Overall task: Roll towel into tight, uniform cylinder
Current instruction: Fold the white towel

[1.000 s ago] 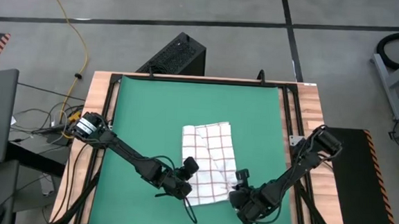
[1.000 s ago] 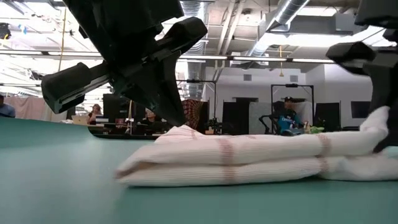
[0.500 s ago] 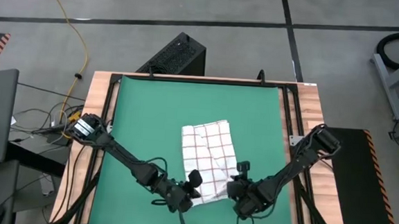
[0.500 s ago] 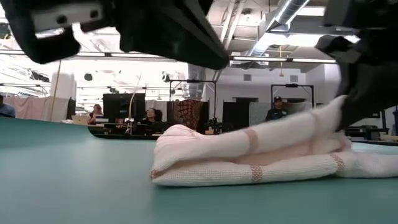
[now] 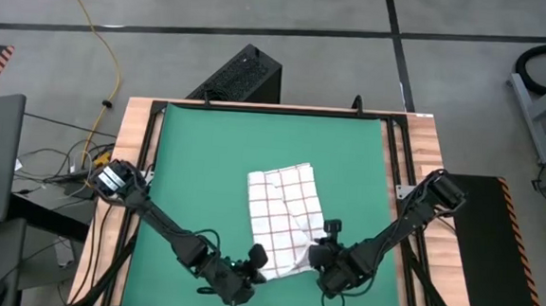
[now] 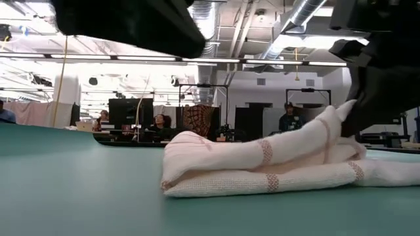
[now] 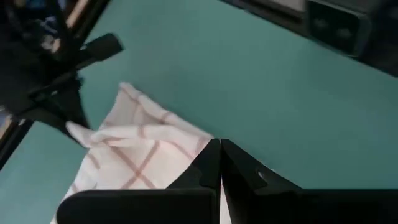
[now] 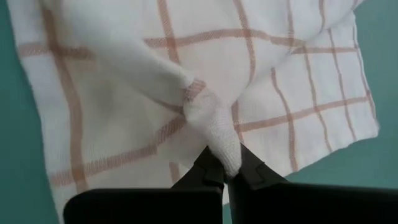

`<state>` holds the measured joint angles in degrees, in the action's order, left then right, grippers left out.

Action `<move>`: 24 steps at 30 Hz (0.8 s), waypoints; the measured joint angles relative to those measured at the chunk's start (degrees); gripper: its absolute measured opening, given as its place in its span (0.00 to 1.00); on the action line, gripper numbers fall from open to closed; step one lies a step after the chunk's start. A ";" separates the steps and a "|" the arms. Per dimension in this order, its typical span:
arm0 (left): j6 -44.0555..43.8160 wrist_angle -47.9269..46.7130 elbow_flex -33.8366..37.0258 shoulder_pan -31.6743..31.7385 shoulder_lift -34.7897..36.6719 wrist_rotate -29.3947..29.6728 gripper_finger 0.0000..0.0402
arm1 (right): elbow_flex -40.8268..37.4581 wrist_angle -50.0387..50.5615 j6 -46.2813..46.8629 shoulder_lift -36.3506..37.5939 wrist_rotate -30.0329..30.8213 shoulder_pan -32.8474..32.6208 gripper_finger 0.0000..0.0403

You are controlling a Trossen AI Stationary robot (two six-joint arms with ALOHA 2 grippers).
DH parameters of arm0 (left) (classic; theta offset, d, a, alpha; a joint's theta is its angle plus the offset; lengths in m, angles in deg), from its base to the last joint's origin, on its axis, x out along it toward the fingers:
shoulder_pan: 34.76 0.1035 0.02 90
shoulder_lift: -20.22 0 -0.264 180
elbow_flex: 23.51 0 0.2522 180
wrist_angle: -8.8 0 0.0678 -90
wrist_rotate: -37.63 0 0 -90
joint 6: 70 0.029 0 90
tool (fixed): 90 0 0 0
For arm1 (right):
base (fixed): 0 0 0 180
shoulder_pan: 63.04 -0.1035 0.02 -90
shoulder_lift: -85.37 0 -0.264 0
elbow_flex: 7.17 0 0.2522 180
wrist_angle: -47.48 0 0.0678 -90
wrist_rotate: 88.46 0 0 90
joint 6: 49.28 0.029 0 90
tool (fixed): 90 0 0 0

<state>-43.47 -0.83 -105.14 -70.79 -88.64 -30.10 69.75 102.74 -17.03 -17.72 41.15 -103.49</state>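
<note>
Between the right end effector's (image 8: 225,172) fingers sits the towel's (image 8: 205,81) pinched corner.

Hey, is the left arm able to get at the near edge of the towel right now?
Probably yes. The left gripper, shut and empty, sits right beside the towel at its near-left corner, with only bare mat between. The right gripper pinches a different fold.

I'm seeing a white towel (image 5: 284,214) carrying a thin reddish grid (paler pink up close) on a green mat (image 5: 206,168), both arms showing black.
</note>
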 joint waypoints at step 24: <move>-5.70 -26.61 -2.52 1.68 -9.21 10.68 0.00 | 0.00 -4.66 5.51 0.07 1.60 0.52 0.04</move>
<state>-49.18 -27.44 -107.66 -69.11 -97.85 -19.42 69.75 98.08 -11.53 -17.65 42.75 -102.98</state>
